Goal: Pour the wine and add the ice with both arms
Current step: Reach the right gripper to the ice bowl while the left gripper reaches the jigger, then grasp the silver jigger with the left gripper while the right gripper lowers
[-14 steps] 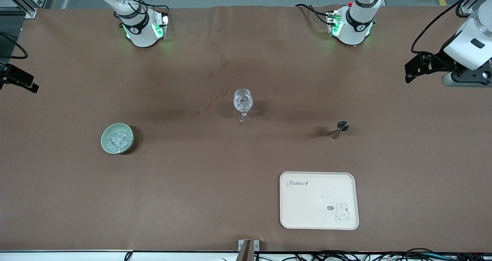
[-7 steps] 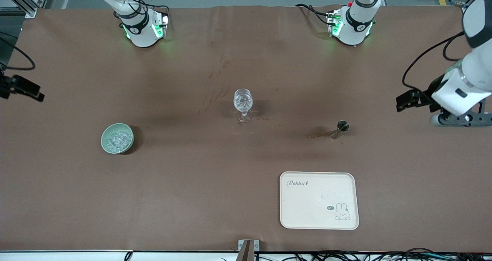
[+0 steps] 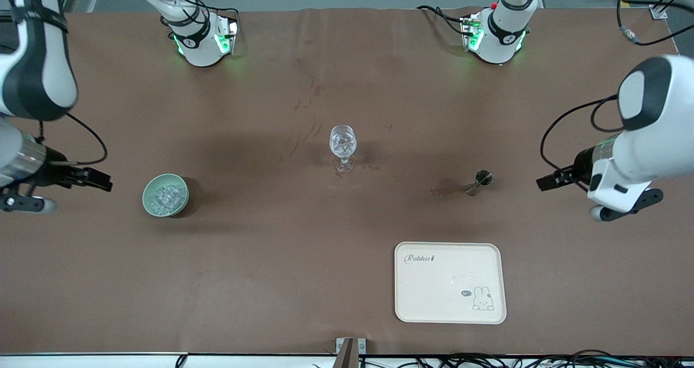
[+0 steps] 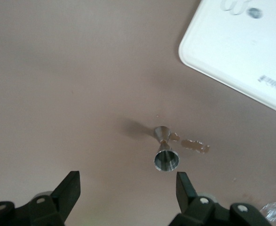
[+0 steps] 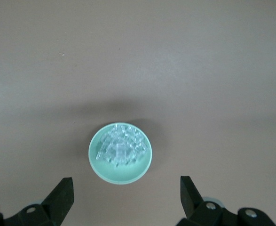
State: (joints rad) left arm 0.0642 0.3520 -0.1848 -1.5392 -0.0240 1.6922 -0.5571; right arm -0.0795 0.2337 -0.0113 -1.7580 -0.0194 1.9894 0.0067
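Both tools stand wide and empty: your left tool [image 4: 126, 186] hangs over the bench by the steel jigger [image 4: 166, 155], your right tool [image 5: 126, 193] near the bowl [image 5: 100, 169] of ice [image 5: 120, 148]. Ice will likely be light, wet and slippery, so pinch one cube across flat faces. Take the rigid, smooth, easily tipped jigger at its narrow waist.

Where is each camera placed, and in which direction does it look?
Front view: high across the table, facing both bases; shows both arms, left claw, right claw.
Left wrist view: on the left wrist, looking down at the metal jigger and tray; open fingers show.
Right wrist view: on the right wrist, looking down at the bowl of ice; open fingers show.
Shared: front view also shows jigger, tray, bowl.
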